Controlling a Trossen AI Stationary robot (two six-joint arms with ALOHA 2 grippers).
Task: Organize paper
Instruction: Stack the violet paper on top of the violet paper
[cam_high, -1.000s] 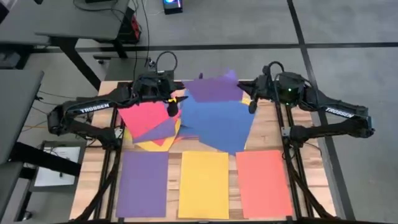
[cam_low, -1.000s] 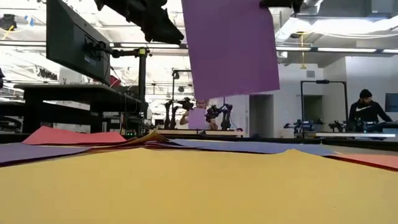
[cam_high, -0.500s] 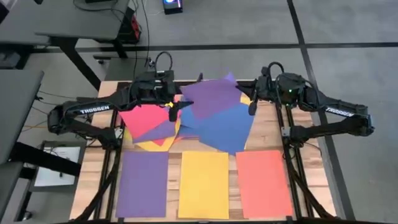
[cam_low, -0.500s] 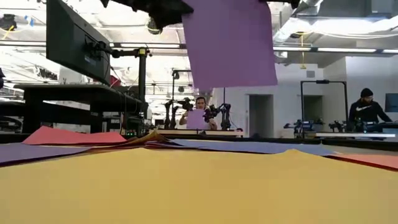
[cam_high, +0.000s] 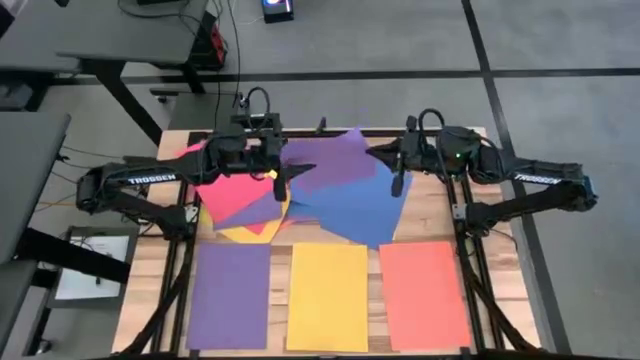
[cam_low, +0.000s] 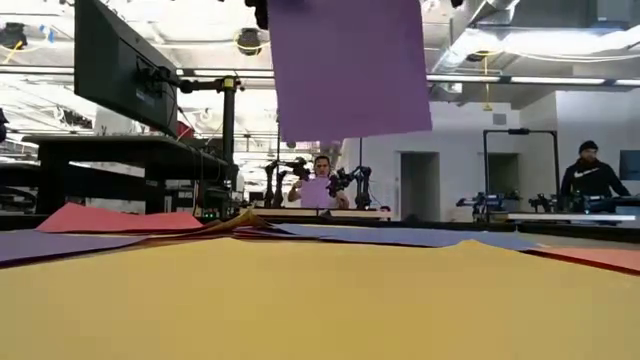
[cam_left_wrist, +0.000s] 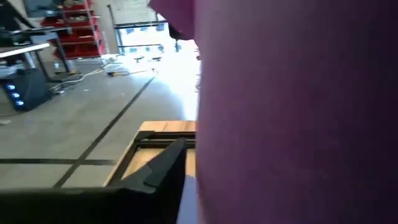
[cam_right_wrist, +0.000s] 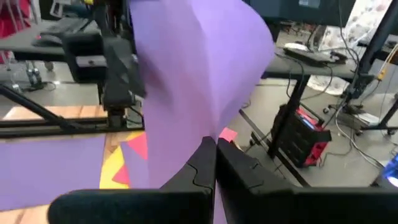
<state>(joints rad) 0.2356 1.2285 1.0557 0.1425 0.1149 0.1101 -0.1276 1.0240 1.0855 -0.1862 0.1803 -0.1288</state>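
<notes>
Since a second ago the lifted purple sheet (cam_high: 335, 160) has drifted leftward. Nearest lie purple, yellow and orange sheets on the worktop (cam_high: 430, 205); beyond them, above the mixed pile (cam_high: 340, 205), the right gripper (cam_right_wrist: 216, 163) pinches the sheet with jaws pressed together. Left gripper (cam_high: 283, 176) meets its other edge; I cannot tell its jaws.

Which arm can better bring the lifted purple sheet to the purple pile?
Likely left: the purple pile lies on its side, with the left claw at the purple sheet; the right claw pinches it farther off.

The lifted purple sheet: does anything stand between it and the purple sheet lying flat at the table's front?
Nothing visible does. The lifted purple sheet, pinched by the right gripper, with the left gripper at its other edge, hangs above the mixed pile; the flat purple sheet lies uncovered.
</notes>
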